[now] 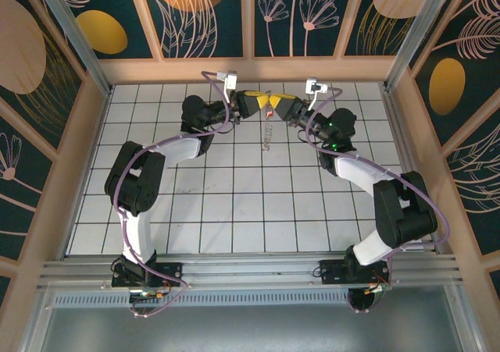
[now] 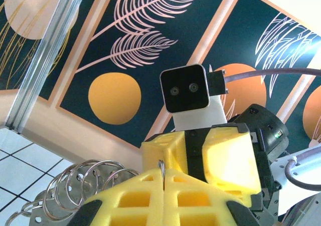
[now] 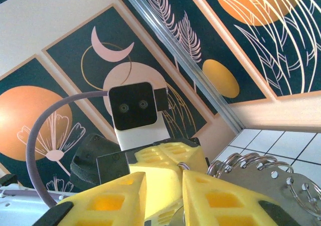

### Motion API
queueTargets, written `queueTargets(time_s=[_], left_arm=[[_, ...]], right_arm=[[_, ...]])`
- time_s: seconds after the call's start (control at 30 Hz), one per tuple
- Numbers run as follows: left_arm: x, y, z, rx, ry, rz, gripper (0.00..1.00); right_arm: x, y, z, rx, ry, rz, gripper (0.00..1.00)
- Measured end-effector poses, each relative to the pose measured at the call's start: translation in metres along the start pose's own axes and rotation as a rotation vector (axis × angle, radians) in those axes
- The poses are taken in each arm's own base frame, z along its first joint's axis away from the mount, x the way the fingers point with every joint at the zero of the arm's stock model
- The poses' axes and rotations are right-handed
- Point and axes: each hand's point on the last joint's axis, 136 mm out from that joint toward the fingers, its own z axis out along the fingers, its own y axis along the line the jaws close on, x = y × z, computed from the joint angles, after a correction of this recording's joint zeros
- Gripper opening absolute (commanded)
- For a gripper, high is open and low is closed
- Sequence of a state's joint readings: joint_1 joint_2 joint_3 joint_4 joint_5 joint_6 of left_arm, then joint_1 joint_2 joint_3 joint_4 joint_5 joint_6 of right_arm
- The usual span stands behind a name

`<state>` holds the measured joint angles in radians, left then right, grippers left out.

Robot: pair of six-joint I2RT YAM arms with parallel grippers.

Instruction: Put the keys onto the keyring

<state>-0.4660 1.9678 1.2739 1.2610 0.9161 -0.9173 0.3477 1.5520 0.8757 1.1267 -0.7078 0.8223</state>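
A white tiled floor (image 1: 234, 204) with dark grout lines is lying inside a boxed enclosure. Wooden trim (image 1: 246, 68) is running along the floor's far edge, and above it dark teal wall panels (image 1: 203, 12) are showing orange discs, pale leaves and flowers. Aluminium posts (image 1: 70, 28) are rising at the floor's far corners. A metal rail (image 1: 250, 270) is bordering its near edge. Even light is falling throughout.

Likely a lab test cell, tiled table (image 1: 234, 204), decorated wall panels (image 1: 203, 12)
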Motion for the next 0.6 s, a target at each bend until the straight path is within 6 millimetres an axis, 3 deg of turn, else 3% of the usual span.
queueTargets(time_s=[0.27,0.4,0.6], left_arm=[[-0.0001,0.0,0.0,0.0,0.0,0.0,0.0],[0.0,-0.0001,0.0,0.0,0.0,0.0,0.0],[-0.0002,-0.0002,0.0,0.001,-0.001,0.001,0.0]], right_arm=[[0.0044,-0.0002,0.0019,-0.004,0.011,0.01,0.18],[0.0067,-0.0009,0.0027,-0.007,0.016,0.017,0.0],[0.0085,-0.0005,0.003,-0.017,0.022,0.02,0.0]])
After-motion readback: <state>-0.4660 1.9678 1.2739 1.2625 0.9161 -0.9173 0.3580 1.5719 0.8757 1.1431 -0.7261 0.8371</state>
